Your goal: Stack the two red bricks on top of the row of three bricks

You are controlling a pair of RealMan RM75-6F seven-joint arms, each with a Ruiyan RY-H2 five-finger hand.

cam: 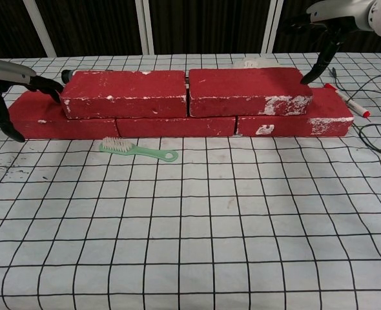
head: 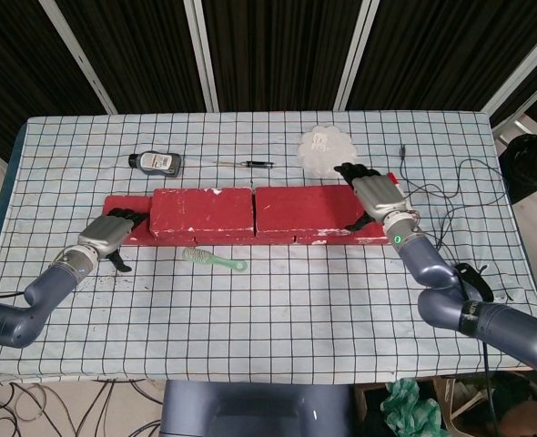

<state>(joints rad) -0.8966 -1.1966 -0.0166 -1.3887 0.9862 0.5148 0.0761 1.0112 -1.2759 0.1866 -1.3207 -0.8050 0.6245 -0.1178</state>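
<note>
The 2 upper red bricks lie end to end on the row of 3 bricks (cam: 177, 126), which runs across the middle of the table (head: 278, 309). The left upper brick (head: 201, 211) and the right upper brick (head: 303, 208) have a narrow gap between their inner ends. The left hand (head: 107, 233) sits at the row's left end, fingers spread, holding nothing, fingertips just beside the left upper brick's outer end. The right hand (head: 375, 195) hovers at the right upper brick's outer end, fingers apart, holding nothing. A green brush (cam: 137, 151) lies on the table just in front of the row.
</note>
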